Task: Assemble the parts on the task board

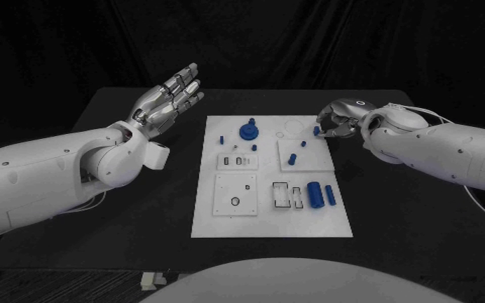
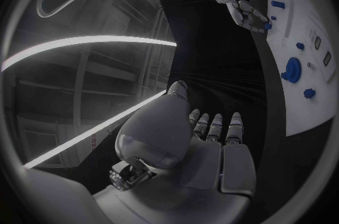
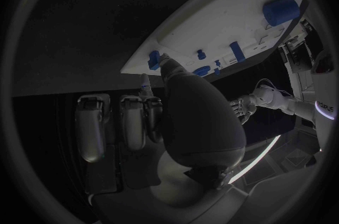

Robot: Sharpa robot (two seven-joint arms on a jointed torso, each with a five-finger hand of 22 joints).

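Proximity favours the right hand [image 1: 338, 122]: it sits at the far right edge of the task board [image 1: 271, 227], with a fingertip touching a small blue part [image 1: 316, 131] there, seen also in the right wrist view [image 3: 154, 58]. Whether that part is pinched or merely touched cannot be told; the other fingers are curled in. The part lies directly in front of the fingertips, toward the board's middle, and appears short and upright. The left hand [image 1: 168, 102] is raised off the board's far left corner, flat, fingers extended, holding nothing, well apart from every part. Other parts noted: a round blue disc with a peg [image 1: 249, 132] near the far edge, a short slanted peg [image 1: 292, 159] mid-board, and 2 blue cylinders [image 1: 320, 195] lying side by side, long axes running near to far. Judgement: the next move belongs to the right hand.
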